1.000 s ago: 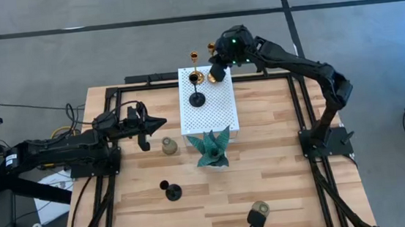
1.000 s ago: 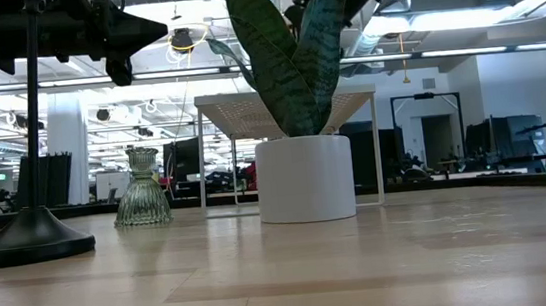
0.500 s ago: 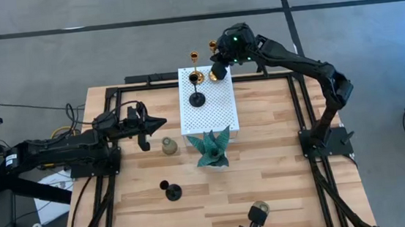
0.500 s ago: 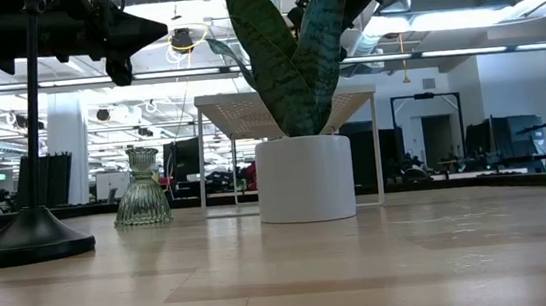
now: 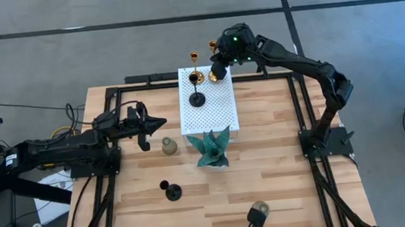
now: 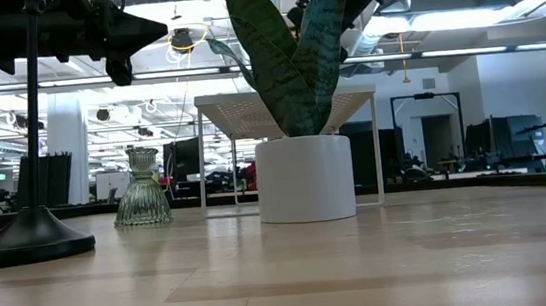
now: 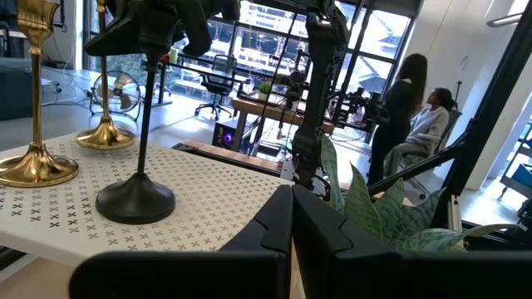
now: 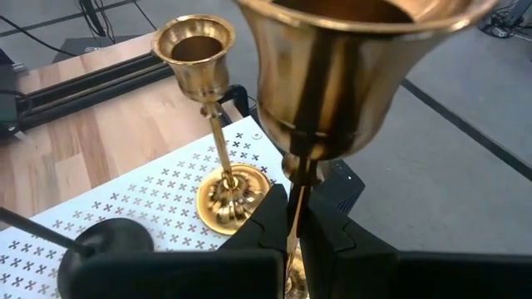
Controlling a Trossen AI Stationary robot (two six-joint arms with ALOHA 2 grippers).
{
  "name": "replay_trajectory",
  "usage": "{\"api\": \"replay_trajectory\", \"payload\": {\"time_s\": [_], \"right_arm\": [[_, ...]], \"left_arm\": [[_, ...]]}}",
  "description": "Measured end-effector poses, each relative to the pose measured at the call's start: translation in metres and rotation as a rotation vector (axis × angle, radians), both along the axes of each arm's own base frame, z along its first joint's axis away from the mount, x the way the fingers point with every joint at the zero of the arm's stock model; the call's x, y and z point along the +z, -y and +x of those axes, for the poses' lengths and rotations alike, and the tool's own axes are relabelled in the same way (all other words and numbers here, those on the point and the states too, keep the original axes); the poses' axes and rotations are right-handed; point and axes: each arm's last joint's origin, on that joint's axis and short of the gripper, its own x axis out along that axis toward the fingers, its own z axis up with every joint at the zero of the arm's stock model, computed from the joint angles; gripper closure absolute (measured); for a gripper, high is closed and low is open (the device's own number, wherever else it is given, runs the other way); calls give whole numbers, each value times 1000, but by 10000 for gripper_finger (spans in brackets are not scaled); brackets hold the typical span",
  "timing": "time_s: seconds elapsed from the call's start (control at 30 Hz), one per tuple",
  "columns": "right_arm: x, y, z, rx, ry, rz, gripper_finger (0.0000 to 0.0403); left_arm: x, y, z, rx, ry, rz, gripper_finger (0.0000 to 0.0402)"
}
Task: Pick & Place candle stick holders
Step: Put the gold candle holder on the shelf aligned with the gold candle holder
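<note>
Two slim gold holders stand on the far end of the white perforated platform point(image 5: 209, 109): the left one point(image 5: 194, 57) is free, and my right gripper point(image 5: 217, 72) is shut on the right one point(image 5: 212, 47). A black holder point(image 5: 197, 99) stands on the platform by its round base. Another black holder point(image 5: 171, 192) and two grey-green glassy holders point(image 5: 168, 146) point(image 5: 260, 210) stand on the table. My left gripper point(image 5: 158, 122) is shut and empty, hovering left of the platform. My right gripper pinches the right gold holder's thin stem point(image 8: 293, 203) between its two fingers, below the cup point(image 8: 332, 75). The fingers slant down from the table's far right and lie across the stem. The holder stands upright, its base point(image 7: 104, 138) on the platform.
A teal spiky plant ornament point(image 5: 211, 148) in a white pot point(image 6: 307, 192) stands at the platform's near edge. The black metal frame point(image 5: 301, 105) runs along the table's sides. A person point(image 7: 407, 100) stands in the room beyond the table.
My right arm has stayed essentially where it was, at the right gold holder. The holders stand where they were.
</note>
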Motion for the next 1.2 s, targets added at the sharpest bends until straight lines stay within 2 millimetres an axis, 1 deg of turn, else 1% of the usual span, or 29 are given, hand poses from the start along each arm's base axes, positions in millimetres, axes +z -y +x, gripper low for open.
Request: {"api": "replay_trajectory", "payload": {"time_s": [0.3, 0.57, 0.9, 1.2], "right_arm": [[0, 0, 0, -4, 1, 8, 401], [0, 0, 0, -5, 3, 9, 382], [1, 0, 0, -3, 10, 1, 374], [1, 0, 0, 5, 15, 2, 344]], "left_arm": [[0, 0, 0, 0, 0, 0, 394], [0, 0, 0, 0, 0, 0, 394], [0, 0, 0, 0, 0, 0, 394], [0, 0, 0, 0, 0, 0, 394]]}}
